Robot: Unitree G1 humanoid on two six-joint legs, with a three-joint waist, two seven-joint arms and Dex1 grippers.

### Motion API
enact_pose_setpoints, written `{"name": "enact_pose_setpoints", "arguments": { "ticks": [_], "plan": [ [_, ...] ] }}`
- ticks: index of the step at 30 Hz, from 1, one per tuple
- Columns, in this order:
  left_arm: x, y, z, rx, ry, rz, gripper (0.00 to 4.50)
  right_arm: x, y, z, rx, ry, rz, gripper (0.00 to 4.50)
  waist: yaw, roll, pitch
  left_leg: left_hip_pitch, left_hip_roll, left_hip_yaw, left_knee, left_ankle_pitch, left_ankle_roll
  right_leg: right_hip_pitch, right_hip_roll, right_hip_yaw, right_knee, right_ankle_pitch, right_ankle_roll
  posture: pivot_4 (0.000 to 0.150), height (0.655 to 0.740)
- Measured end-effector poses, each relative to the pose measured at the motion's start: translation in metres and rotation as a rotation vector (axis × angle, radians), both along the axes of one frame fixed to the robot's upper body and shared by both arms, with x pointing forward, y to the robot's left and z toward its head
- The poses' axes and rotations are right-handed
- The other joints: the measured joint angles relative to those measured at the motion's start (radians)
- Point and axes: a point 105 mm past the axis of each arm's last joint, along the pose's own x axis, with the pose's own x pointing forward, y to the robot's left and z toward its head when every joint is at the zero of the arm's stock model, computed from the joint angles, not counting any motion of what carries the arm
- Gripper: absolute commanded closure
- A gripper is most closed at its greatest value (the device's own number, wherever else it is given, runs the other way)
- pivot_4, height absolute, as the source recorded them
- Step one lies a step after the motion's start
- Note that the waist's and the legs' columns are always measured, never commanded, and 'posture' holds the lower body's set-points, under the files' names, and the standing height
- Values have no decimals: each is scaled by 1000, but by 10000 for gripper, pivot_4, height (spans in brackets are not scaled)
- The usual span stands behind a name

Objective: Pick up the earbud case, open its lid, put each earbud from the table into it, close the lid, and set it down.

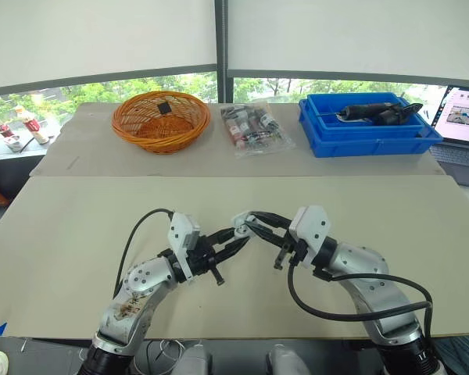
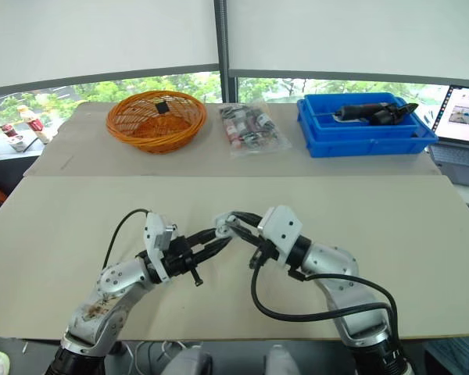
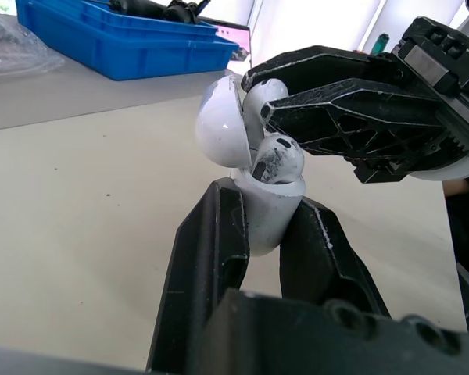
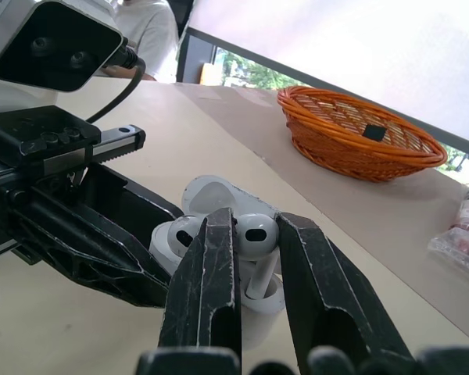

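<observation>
My left gripper [image 1: 241,241] is shut on the body of the white earbud case [image 3: 267,209], holding it just above the table's middle front. Its lid [image 3: 219,125] stands hinged open. One white earbud [image 3: 278,158] sits in a slot of the case. My right gripper [image 4: 255,225] comes in from the right, shut on the second earbud [image 4: 255,234]; that earbud's stem points down into the open case [image 4: 259,303], and its head is still above the rim.
Along the back of the table stand an orange wicker basket [image 1: 161,119], a clear bag of small items [image 1: 255,127] and a blue bin [image 1: 367,126] holding a tool. A laptop [image 1: 466,117] is at the far right.
</observation>
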Motion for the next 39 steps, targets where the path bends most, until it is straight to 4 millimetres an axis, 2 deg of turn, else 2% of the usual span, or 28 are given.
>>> {"name": "enact_pose_setpoints", "arguments": {
  "ticks": [2,3,9,15,17,20,24,28,31,34,35,39],
  "plan": [
    [0,0,0,0,1,-2,39538,-1,0,0,-3,-7,1,41462,0,0,0,0,0,0,0,0,0,0,0,0,0,0,0,1500,7400],
    [0,0,0,0,1,-3,39538,-1,0,0,-4,-12,4,31098,0,0,0,0,0,0,0,0,0,0,0,0,0,0,0,1500,7400],
    [2,4,3,-4,-11,23,39538,-2,-2,-5,-10,12,6,10882,0,0,0,0,0,0,0,0,0,0,0,0,0,0,0,1500,7400],
    [2,4,3,-5,-12,19,39538,-10,-15,4,20,42,8,10820,2,0,0,0,0,0,0,0,0,0,0,0,0,0,0,1500,7400],
    [1,4,3,1,-12,6,39538,-13,-34,9,-6,61,-27,10820,5,0,0,-1,0,0,0,0,0,1,0,0,-1,0,0,1500,7400],
    [-1,5,-2,40,3,-56,39538,-9,-74,15,-99,80,-147,10820,4,0,0,0,0,2,0,0,0,1,0,0,-1,0,0,1500,7400],
    [-11,-12,-4,86,12,-269,39538,0,-109,28,-203,75,-221,10820,2,0,0,0,0,6,0,0,0,2,0,0,-1,0,0,1500,7400],
    [-10,-27,-2,116,5,-419,39538,9,-114,38,-321,92,-153,22799,-4,0,0,0,0,7,0,0,0,2,1,0,-1,0,0,1500,7400],
    [-12,-35,-2,112,-4,-486,39538,11,-99,38,-383,115,-37,32957,-8,0,0,0,1,7,0,0,1,1,1,0,-2,0,0,1500,7400],
    [-13,-41,-2,103,-13,-525,39538,13,-82,28,-429,171,67,43579,-5,0,0,-1,0,6,1,0,0,1,1,0,-2,0,0,1500,7400],
    [-14,-42,-2,103,-15,-533,39538,14,-77,25,-445,191,95,45000,-4,0,0,-1,0,6,2,0,0,1,0,0,-2,0,0,1500,7400],
    [-14,-46,-2,97,-15,-548,39538,13,-64,12,-488,251,168,45000,4,0,0,-2,0,5,2,0,0,1,0,-1,-2,0,0,1500,7400]
  ]
}}
